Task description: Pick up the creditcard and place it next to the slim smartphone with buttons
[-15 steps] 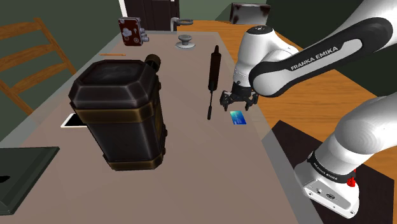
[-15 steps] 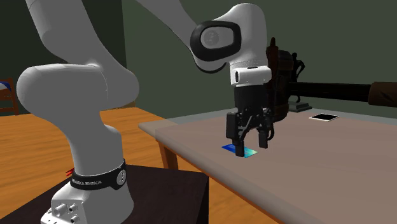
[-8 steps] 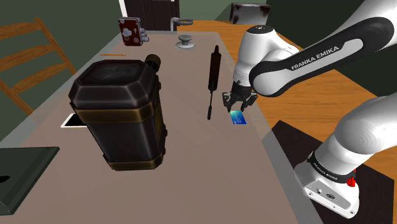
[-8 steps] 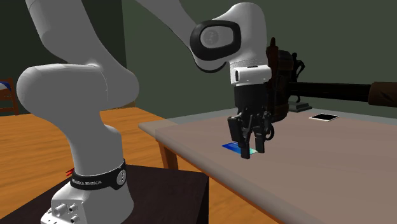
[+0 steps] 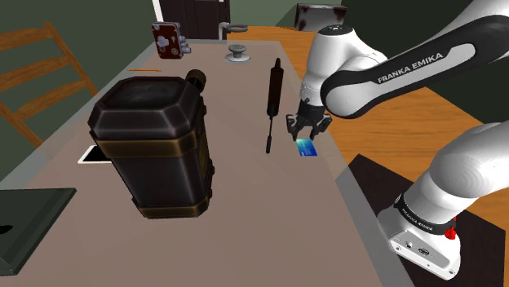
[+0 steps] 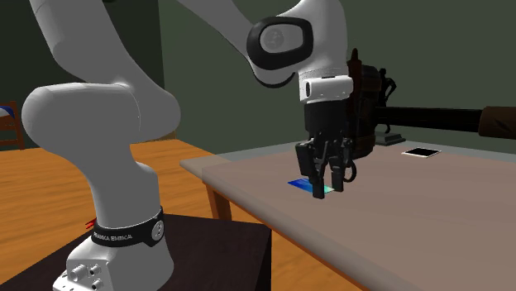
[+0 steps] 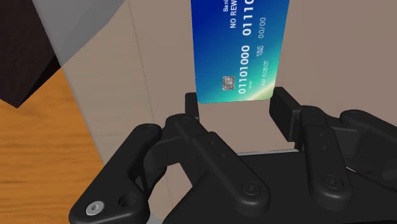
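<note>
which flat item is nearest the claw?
The blue card, clasped in the claw; the white-rimmed slab lies far off beside the dark case.

White arm point(image 5: 465, 163), dark joints, FRANKA EMIKA lettering, black hand point(image 7: 236, 102) with screws

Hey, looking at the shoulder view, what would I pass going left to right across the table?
dark green slab → black trunk → long black tool → blue card

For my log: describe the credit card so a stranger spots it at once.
Find the big dark trunk on the table, then the long black stick beside it. Just past the stick, the gripper clasps the card: flat, the only blue thing.
</note>
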Robot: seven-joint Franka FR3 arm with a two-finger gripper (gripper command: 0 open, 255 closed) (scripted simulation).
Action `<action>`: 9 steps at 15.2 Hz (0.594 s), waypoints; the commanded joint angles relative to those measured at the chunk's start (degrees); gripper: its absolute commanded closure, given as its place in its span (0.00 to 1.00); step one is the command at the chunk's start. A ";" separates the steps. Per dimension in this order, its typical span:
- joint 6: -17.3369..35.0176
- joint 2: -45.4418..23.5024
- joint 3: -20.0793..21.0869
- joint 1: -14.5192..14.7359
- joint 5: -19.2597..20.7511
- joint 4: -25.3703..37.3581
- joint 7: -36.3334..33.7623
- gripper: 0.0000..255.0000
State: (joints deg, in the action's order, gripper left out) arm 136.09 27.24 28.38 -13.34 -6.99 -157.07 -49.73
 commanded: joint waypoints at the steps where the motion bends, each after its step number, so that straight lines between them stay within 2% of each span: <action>1: -1.82 0.98 -0.50 0.17 -0.12 0.83 0.41 1.00; 9: -9.44 5.08 -2.45 0.84 -0.44 4.44 1.77 1.00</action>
State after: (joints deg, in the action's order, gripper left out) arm 127.81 31.73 26.24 -12.57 -7.41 -153.18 -48.17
